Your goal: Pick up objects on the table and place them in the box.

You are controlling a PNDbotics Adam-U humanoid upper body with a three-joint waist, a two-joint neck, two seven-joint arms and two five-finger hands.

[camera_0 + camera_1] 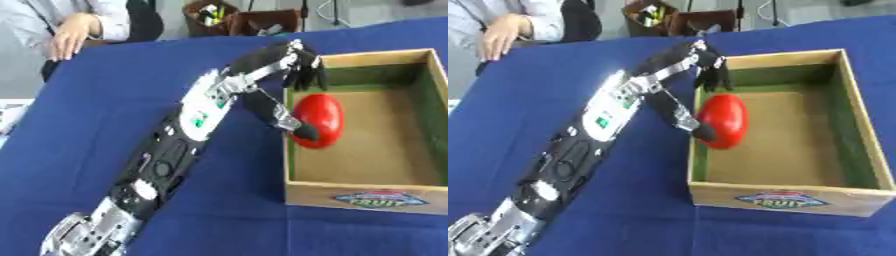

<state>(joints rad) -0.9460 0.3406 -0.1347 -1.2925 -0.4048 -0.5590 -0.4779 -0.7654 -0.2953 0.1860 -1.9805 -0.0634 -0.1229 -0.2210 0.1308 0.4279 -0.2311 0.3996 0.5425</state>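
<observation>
Left hand [293, 75] reaching in from near left, across the blue cloth [114, 95], to the box's left wall. Fingers hanging over the box's left wall, clear of the red object [723, 120], thumb pressed against its near-left flank; so not curled round it, not holding. Red object: smooth, rounded, egg-like, glossy; sitting inside the wooden box [780, 192] against the left wall, toward the far half. Whether resting on the box floor or just above it, hard to say from this angle. Reach from above and from the side keeps the palm outside the wall while only the fingertips dip in, probably to clear the rim. Box open-topped, green lining on the inner walls, label on the near face; nothing else seen inside. Right hand nowhere in either view. Judged stage: placing nearly done, release seemingly made. Likely snag: round thing rolling once let go.
</observation>
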